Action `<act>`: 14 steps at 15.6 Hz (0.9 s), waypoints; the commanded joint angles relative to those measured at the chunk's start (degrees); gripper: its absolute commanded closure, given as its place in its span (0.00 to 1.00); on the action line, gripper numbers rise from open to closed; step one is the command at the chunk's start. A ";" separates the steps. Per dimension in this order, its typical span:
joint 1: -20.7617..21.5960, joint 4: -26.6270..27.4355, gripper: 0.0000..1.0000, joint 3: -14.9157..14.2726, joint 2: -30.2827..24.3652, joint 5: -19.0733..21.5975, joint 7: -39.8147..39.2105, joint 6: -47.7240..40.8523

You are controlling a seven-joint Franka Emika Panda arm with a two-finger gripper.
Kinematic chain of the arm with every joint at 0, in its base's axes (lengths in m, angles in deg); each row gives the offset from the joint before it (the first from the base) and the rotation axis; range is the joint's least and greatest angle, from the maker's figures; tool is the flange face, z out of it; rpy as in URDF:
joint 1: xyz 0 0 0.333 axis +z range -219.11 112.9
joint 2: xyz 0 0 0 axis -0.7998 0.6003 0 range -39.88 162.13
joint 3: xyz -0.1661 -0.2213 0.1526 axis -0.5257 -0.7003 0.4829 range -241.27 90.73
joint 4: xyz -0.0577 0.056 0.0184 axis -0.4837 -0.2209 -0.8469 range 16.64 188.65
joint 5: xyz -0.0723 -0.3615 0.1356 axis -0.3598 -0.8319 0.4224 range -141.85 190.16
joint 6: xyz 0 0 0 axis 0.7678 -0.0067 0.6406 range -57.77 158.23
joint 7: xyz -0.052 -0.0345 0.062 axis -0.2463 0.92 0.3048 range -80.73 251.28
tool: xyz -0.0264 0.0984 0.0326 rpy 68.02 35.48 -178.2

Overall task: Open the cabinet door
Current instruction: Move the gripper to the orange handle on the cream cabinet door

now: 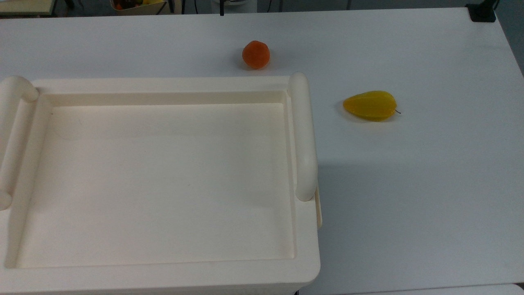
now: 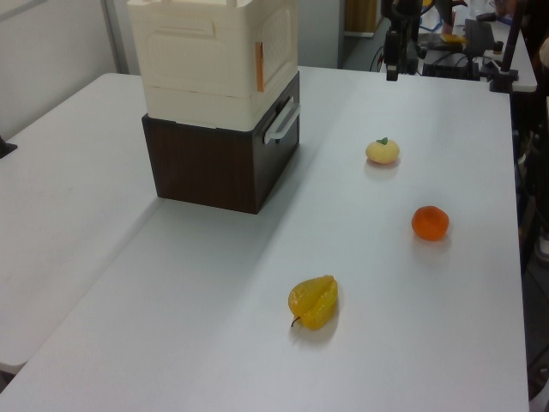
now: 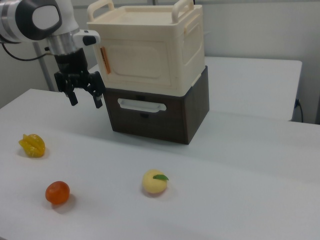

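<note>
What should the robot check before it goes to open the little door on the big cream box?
1. Tool open and holding nothing: ok.
2. Cabinet door shut flat against the cabinet: ok, not opened yet.
3. Tool close to the door's orange tab: not yet, well out in front of it, not touching.
4. Fruits out of the way: ok, star fruit, orange and peach lie apart from the cabinet.
5. Which edge has the hinges: cannot tell.

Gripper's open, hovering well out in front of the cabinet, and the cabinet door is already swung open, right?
Not quite. In the right view the cabinet door sits shut, flush in the cabinet front. The rest stands: the gripper is open, hanging well out in front of the cabinet, touching nothing.
</note>
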 commanded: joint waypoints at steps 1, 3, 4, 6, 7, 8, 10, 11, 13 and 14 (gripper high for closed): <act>1.51 -6.50 0.00 0.08 2.97 1.26 -0.13 1.48; 3.00 -7.04 0.00 0.08 3.59 1.43 0.05 6.56; 3.18 -6.95 0.00 0.08 3.94 1.35 -0.04 9.72; 3.45 -7.13 0.00 0.08 6.04 1.17 0.05 15.96; 3.54 -7.30 0.00 0.17 7.10 1.17 0.13 19.47; 3.54 -7.91 0.00 0.26 7.98 1.26 0.13 22.64; 3.45 -8.62 0.03 0.96 9.65 1.52 0.57 27.05; 3.45 -9.23 0.03 1.05 10.44 1.52 1.10 28.81; 3.97 -9.94 0.03 1.31 11.76 1.52 1.80 32.15; 4.76 -10.03 0.03 1.31 12.37 1.35 2.33 33.99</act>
